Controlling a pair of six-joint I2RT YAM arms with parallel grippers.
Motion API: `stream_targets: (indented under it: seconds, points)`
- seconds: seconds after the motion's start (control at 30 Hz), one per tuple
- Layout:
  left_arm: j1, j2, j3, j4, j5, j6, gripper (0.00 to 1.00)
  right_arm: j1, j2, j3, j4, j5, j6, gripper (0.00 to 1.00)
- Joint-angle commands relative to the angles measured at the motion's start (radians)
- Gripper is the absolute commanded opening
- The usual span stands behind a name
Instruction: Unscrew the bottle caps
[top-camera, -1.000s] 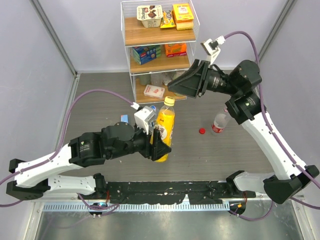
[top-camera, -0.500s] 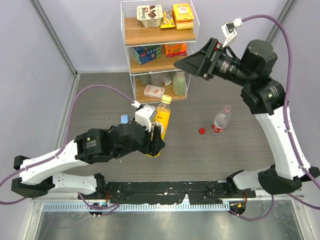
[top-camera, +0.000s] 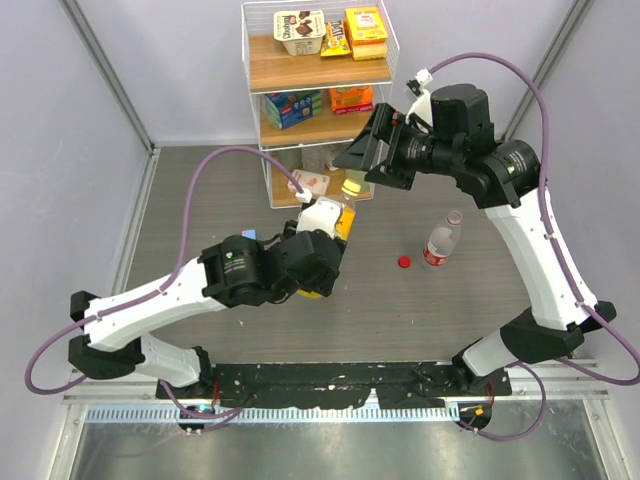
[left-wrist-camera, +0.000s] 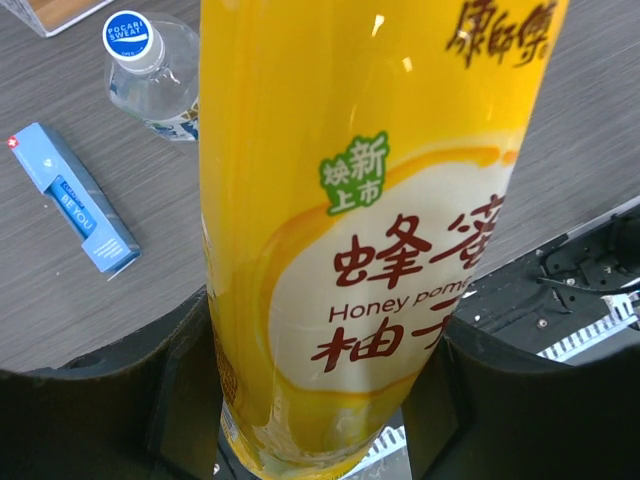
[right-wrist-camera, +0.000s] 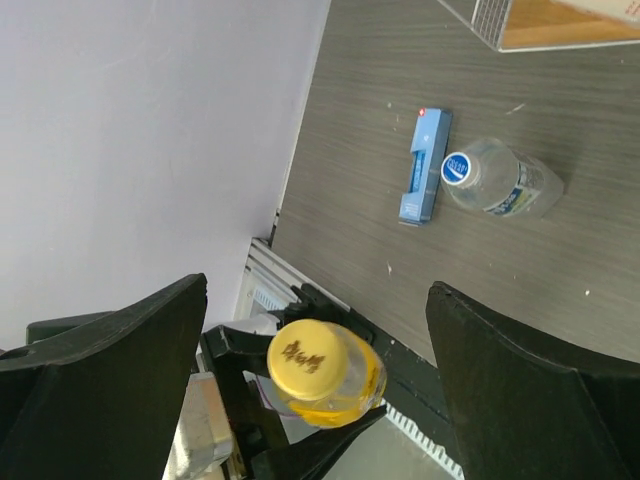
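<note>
Juice bottle (left-wrist-camera: 370, 250) sits clamped in left hand (left-wrist-camera: 325, 400), near the wide-spread right hand (right-wrist-camera: 320, 375).

Wire shelf rack (top-camera: 265, 65) with wooden boards stands at the far middle of the dark grey wood-grain surface (top-camera: 450, 300), by the back wall (top-camera: 170, 70). Plain pale lilac side walls (top-camera: 60, 150) either side of rack. Slanted metal posts (top-camera: 105, 70) flank it. Opposite rack, black rail (top-camera: 330, 378) along the near edge. Even, soft light.
</note>
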Motion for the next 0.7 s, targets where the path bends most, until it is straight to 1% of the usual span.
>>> stream_targets:
  seconds: [0.0,0.07,0.13,0.2,0.37,0.5,0.53,0.57,0.63,0.67]
  points:
    - [0.006,0.027,0.069,-0.064,-0.05,-0.02,0.0,0.059,0.01,0.085,-0.08,0.083,0.004,0.95]
    - [0.007,0.038,0.077,-0.073,-0.048,-0.02,0.0,0.073,0.01,0.083,-0.085,0.098,0.009,0.88]
    - [0.006,0.043,0.08,-0.079,-0.044,-0.023,0.0,0.081,0.004,0.076,-0.085,0.103,0.018,0.76]
    - [0.006,0.043,0.08,-0.079,-0.039,-0.026,0.0,0.084,-0.003,0.068,-0.083,0.111,0.03,0.7]
    - [0.007,0.043,0.081,-0.089,-0.034,-0.041,0.0,0.09,-0.023,0.031,-0.062,0.114,0.054,0.62]
    - [0.007,0.046,0.084,-0.098,-0.03,-0.052,0.0,0.098,-0.033,0.004,-0.054,0.126,0.07,0.51]
    - [0.007,0.047,0.086,-0.098,-0.03,-0.053,0.0,0.099,-0.036,-0.003,-0.051,0.134,0.075,0.47]
    - [0.007,0.049,0.087,-0.096,-0.028,-0.053,0.0,0.101,-0.046,-0.015,-0.043,0.14,0.081,0.45]
    - [0.006,0.049,0.089,-0.099,-0.028,-0.055,0.0,0.101,-0.053,-0.033,-0.031,0.149,0.084,0.33]
    - [0.007,0.05,0.092,-0.104,-0.03,-0.058,0.0,0.102,-0.056,-0.045,-0.023,0.155,0.084,0.29]
